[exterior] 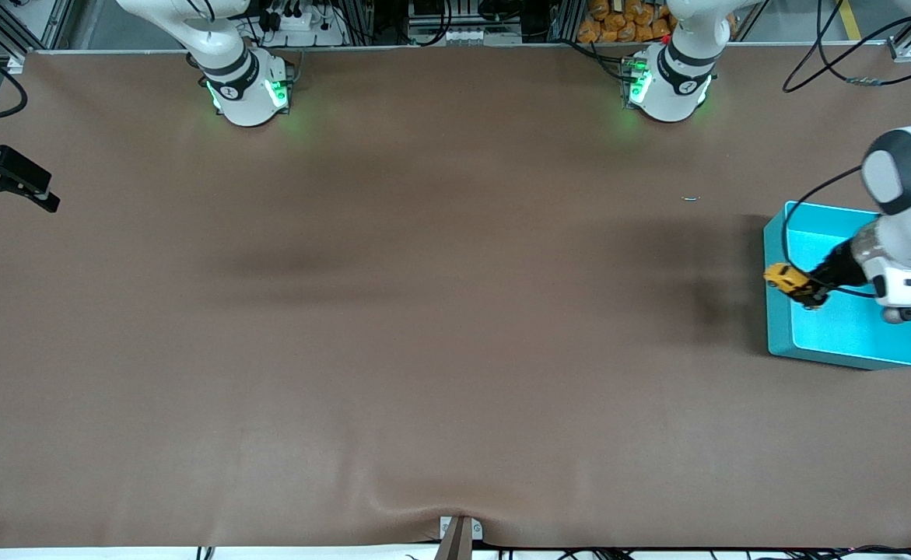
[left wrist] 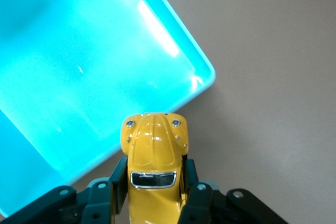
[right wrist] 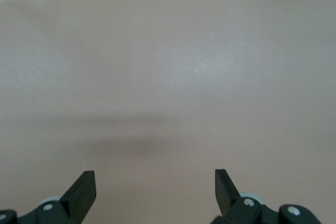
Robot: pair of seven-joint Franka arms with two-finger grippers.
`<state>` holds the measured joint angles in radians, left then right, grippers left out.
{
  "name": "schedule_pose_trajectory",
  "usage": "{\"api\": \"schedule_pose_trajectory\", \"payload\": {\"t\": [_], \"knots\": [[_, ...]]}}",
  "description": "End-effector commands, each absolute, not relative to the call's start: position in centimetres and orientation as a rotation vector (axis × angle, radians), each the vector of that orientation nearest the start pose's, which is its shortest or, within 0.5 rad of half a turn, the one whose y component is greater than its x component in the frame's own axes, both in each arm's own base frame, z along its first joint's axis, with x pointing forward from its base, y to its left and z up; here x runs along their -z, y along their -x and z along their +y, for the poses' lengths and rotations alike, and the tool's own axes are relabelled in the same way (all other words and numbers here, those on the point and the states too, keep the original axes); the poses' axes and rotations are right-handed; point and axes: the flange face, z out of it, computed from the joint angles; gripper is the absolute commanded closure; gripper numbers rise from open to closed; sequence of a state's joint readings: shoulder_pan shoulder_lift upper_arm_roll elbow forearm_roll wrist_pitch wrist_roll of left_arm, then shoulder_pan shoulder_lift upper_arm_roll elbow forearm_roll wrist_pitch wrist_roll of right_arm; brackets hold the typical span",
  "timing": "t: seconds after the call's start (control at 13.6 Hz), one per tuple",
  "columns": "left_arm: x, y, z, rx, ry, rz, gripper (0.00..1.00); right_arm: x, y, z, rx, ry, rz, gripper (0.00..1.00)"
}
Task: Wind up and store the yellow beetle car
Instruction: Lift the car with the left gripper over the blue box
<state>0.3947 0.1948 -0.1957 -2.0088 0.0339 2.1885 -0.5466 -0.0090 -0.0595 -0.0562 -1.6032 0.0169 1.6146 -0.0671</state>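
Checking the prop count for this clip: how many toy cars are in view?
1. The small orange-yellow beetle-shaped toy car is gripped by the left gripper over the teal plastic bin's rim. None elsewhere; nothing seems hidden.

Under my left gripper (exterior: 809,294) and its car (exterior: 788,279), only the bin's (exterior: 844,354) rim intrudes; the bin floor lies bare.

Table (exterior: 393,327): brown cover fills nearly the whole frame, rippled at lower centre.
Light: soft shadow bands across the middle; green glow at upper left and upper right.
Frame (exterior: 4,27): aluminium rails, top edge.
Cables (exterior: 836,66): black loops, upper right.
Bracket (exterior: 459,537): bottom centre.
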Motion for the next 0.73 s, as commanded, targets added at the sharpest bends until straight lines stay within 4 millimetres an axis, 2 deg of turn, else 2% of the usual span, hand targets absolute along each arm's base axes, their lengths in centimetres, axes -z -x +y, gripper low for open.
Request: {"api": "schedule_pose_trajectory", "payload": {"t": [0.0, 0.07, 0.22, 0.44, 0.66], "knots": [[-36.6, -58.1, 15.6, -0.042, 3.000, -0.937, 1.00, -65.2, -53.6, -3.8, 0.111, 3.139, 0.027, 0.00], [-36.4, -58.2, 16.8, -0.042, 3.021, -0.881, 1.00, -65.1, -53.6, -3.8, 0.109, 3.139, 0.026, 0.00], [-35.7, -59.1, 17.5, -0.043, 3.054, -0.731, 1.00, -65.0, -53.7, -3.9, 0.109, 3.139, 0.026, 0.00], [-34.2, -60.1, 18.3, -0.066, 2.938, -0.469, 1.00, -64.5, -53.9, -4.2, 0.092, 3.140, 0.029, 0.00], [-32.3, -61.0, 19.0, -0.113, 2.917, -0.227, 1.00, -64.6, -53.9, -4.5, 0.096, 3.140, 0.036, 0.00]]}}
